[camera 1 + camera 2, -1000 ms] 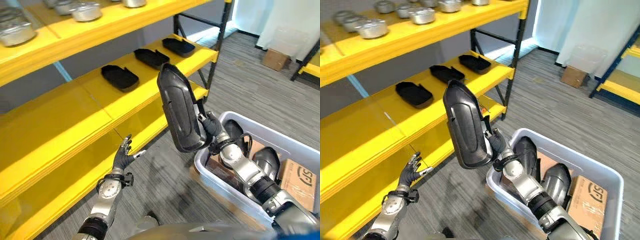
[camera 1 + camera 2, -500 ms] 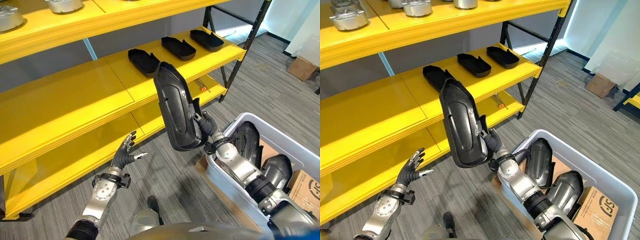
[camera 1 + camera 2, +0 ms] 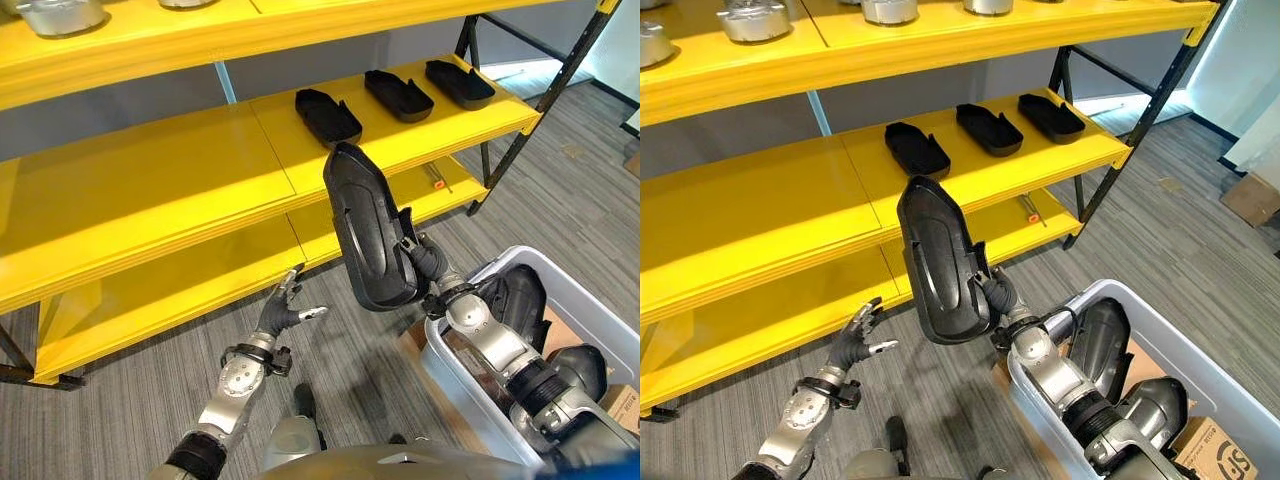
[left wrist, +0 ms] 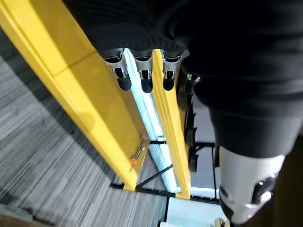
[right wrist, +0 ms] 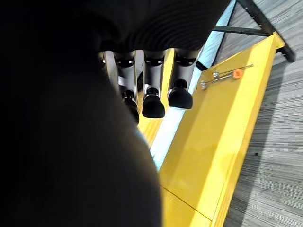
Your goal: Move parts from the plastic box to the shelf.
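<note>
Black moulded part, long and shell-shaped, stands nearly upright in the air in front of the yellow shelf, raised above the carpeted floor between the shelf and the plastic box. Furthest left, the left hand hangs low near the front edge of the bottom shelf board, its fingers spread and relaxed with the thumb out to the side, holding nothing; its wrist view looks along straight dark-tipped fingers toward the shelf boards and a small orange-handled tool lying on the lowest one. On the middle board behind the raised part, three black parts like it lie flat in a row. The right hand grips the raised part at its lower edge, fingers curled round it. Furthest right, the grey plastic box sits on the floor with more dark parts inside.
</note>
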{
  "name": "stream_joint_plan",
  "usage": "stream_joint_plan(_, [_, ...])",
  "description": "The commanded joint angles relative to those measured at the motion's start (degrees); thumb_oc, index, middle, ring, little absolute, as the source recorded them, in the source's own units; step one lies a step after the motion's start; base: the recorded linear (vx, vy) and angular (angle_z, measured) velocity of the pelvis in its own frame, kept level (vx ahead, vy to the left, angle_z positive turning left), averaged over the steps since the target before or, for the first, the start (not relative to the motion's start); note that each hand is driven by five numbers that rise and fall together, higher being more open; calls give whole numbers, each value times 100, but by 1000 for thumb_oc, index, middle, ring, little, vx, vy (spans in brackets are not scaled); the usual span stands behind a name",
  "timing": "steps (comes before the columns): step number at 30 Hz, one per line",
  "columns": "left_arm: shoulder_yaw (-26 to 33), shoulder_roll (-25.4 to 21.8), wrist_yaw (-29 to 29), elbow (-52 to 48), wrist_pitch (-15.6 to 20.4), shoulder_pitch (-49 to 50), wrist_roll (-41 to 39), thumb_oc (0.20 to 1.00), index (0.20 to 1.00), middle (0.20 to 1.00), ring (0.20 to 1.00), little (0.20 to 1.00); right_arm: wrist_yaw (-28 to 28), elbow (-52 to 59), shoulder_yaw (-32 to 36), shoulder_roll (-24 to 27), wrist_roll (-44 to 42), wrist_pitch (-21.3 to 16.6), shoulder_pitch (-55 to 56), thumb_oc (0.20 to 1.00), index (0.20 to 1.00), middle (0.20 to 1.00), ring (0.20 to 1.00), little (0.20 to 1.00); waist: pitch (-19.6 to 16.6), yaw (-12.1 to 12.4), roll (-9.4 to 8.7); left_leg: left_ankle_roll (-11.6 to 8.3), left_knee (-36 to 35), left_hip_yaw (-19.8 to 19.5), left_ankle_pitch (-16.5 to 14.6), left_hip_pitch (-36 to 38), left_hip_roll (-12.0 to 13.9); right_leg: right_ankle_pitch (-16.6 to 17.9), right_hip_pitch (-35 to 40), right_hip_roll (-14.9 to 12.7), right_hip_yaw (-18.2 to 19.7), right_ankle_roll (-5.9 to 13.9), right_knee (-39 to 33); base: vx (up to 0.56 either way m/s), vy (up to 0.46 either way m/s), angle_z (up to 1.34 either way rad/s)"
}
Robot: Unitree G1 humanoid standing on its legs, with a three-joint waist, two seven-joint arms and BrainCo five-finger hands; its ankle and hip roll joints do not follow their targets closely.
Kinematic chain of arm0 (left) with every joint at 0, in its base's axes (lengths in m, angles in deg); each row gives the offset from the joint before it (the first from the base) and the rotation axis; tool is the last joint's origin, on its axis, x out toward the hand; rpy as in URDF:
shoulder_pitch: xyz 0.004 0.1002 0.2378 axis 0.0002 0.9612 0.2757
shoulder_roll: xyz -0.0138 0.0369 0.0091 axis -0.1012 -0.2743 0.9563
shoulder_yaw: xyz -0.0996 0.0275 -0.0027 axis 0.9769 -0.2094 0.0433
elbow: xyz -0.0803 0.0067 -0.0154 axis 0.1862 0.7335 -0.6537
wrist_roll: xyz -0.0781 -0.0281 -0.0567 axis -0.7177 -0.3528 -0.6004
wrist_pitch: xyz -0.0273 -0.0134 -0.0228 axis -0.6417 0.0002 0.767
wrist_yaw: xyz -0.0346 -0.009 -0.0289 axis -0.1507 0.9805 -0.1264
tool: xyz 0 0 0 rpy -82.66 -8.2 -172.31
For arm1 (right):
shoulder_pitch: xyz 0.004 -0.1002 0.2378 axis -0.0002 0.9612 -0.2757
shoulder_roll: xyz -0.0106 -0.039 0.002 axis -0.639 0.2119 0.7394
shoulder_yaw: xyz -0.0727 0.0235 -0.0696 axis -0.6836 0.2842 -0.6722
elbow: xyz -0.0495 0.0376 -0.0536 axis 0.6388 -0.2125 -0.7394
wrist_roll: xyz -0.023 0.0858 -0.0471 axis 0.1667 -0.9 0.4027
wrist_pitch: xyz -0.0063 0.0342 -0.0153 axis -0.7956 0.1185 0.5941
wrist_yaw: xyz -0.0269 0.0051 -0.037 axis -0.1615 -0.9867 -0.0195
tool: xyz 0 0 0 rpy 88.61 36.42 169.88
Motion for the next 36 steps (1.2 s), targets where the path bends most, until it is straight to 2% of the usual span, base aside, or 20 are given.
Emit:
stream_joint_plan(1, [-12,-108,188,-71,105,-342,-14,1000,1000,1000,1000,1000,108,214,218,-275,-90,-625,-368,200,200,200,200,200,-110,-179,-123,-165,8,257,-905,733,-381,1356,-941,81,765,340,-756,216,-103,99])
stream_joint_plan(2, [-63,-139,214,-88,37,-402,45,1000,1000,1000,1000,1000,79,230,256,-283,-86,-679,-316,200,200,200,200,200,-124,-223,-99,-165,8,163,-1040,839,-397,1393,-994,40,810,435,-734,114,-94,105])
stream_joint_plan(3, [-63,-139,210,-92,33,-405,48,1000,1000,1000,1000,1000,75,233,259,-282,-85,-684,-315,200,200,200,200,200,-111,-225,-119,-138,8,223,-954,794,-399,1456,-1044,29,770,389,-719,210,-100,89])
stream_joint_plan(6, [-82,-197,194,-125,-13,-376,2,1000,1000,1000,1000,1000,-87,311,316,-272,1,-812,-196,200,200,200,200,200,-163,-253,-63,-168,8,269,-1117,963,-417,1398,-1003,3,646,458,-680,188,-110,75])
stream_joint_plan(14, [-123,-296,203,-124,-2,-273,-24,1000,1000,1000,1000,1000,-115,310,121,-237,32,-842,-361,200,200,200,200,200,-295,-184,-44,-89,254,417,-1224,937,-514,1085,-738,56,477,226,-550,177,-75,18])
stream_joint_plan(15, [-123,-310,203,-157,3,-256,-20,1000,1000,1000,1000,1000,-116,314,114,-217,2,-847,-375,200,200,200,200,200,-316,-167,-27,-113,450,357,-1426,930,-513,926,-632,66,489,232,-518,241,-109,9])
stream_joint_plan(16, [-134,-326,173,-150,-7,-298,-37,1000,1000,1000,1000,1000,-193,264,137,-204,-42,-890,-414,200,200,200,200,200,-283,-156,-83,-97,863,508,-1477,737,-472,912,-598,20,370,101,-475,309,-98,11])
stream_joint_plan(18, [-174,-333,148,-154,-44,-363,-70,1000,1000,1000,1000,1000,-268,234,163,-157,-67,-893,-463,200,200,200,200,200,-255,-171,-119,-221,1560,612,-1653,545,-285,791,-439,-20,341,71,-491,175,-77,8])
stream_joint_plan(19, [-173,-337,143,-161,-62,-399,-119,1000,1000,1000,1000,1000,-303,245,177,-134,-56,-874,-501,200,200,200,200,200,-224,-183,-134,-305,1896,688,-1584,399,-148,764,-392,-25,306,18,-507,85,-81,16])
stream_joint_plan(21, [-224,-294,75,-162,-139,-515,-178,1000,1000,1000,1000,1000,-261,273,140,-127,-33,-785,-568,200,200,200,200,200,-127,-199,-150,-544,2657,843,-1072,-24,333,692,-314,-11,259,-129,-488,98,-45,20])
stream_joint_plan(22, [-234,-231,77,-69,-146,-603,-171,1000,1000,1000,1000,1000,-222,243,96,-146,-57,-687,-676,200,200,200,200,200,-91,-244,-143,-554,2767,978,-1096,-36,648,559,-303,-11,180,-210,-386,95,24,5])
stream_joint_plan(23, [-234,-223,76,-55,-144,-612,-169,1000,1000,1000,1000,1000,-222,241,89,-147,-65,-673,-693,200,200,200,200,200,-86,-251,-142,-544,2757,996,-1103,-26,668,546,-304,-17,169,-215,-369,111,96,2])
stream_joint_plan(26, [-260,-172,141,95,-48,-590,-126,1000,1000,1000,1000,1000,-189,191,15,-170,-95,-537,-813,200,200,200,200,200,-166,-277,-115,-460,1962,1122,-1040,314,768,466,-331,-99,-40,-228,-212,136,223,11])
stream_joint_plan(27, [-267,-163,145,126,-18,-529,-88,1000,1000,1000,1000,1000,-194,200,-10,-158,-88,-526,-792,200,200,200,200,200,-212,-250,-84,-537,1589,1026,-834,417,824,441,-333,-105,-74,-218,-145,221,345,27])
stream_joint_plan(28, [-275,-144,129,135,20,-452,-38,1000,1000,1000,1000,1000,-158,258,-51,-137,-74,-487,-734,200,200,200,200,200,-231,-218,-53,-695,1321,835,-421,439,955,392,-350,-101,-17,-219,-41,203,316,25])
stream_joint_plan(29, [-279,-145,121,125,29,-428,-37,1000,1000,1000,1000,1000,-146,272,-61,-130,-62,-488,-709,200,200,200,200,200,-228,-213,-43,-737,1254,784,-302,433,1033,367,-362,-125,1,-213,17,178,305,25])
stream_joint_plan(31, [-297,-156,102,59,93,-300,-70,1000,1000,1000,1000,1000,-112,363,-84,-66,-52,-461,-609,200,200,200,200,200,-215,-213,-15,-917,1045,662,195,422,1413,268,-402,-279,36,-185,221,156,341,11])
stream_joint_plan(32, [-302,-157,95,45,100,-280,-72,1000,1000,1000,1000,1000,-111,386,-83,-51,-47,-447,-594,200,200,200,200,200,-214,-220,-17,-943,1017,654,263,423,1470,251,-413,-313,36,-180,258,171,475,5])
stream_joint_plan(33, [-319,-181,98,39,181,-216,-103,1000,1000,1000,1000,1000,-118,453,-63,13,-25,-428,-523,200,200,200,200,200,-194,-243,-15,-1018,1000,631,458,391,1693,184,-452,-500,45,-154,428,157,493,13])
stream_joint_plan(36, [-299,-245,72,39,178,-175,-82,1000,1000,1000,1000,1000,-174,419,3,122,-33,-526,-453,200,200,200,200,200,-183,-251,70,-922,935,546,98,430,1622,-9,-624,-777,49,-79,991,166,480,15])
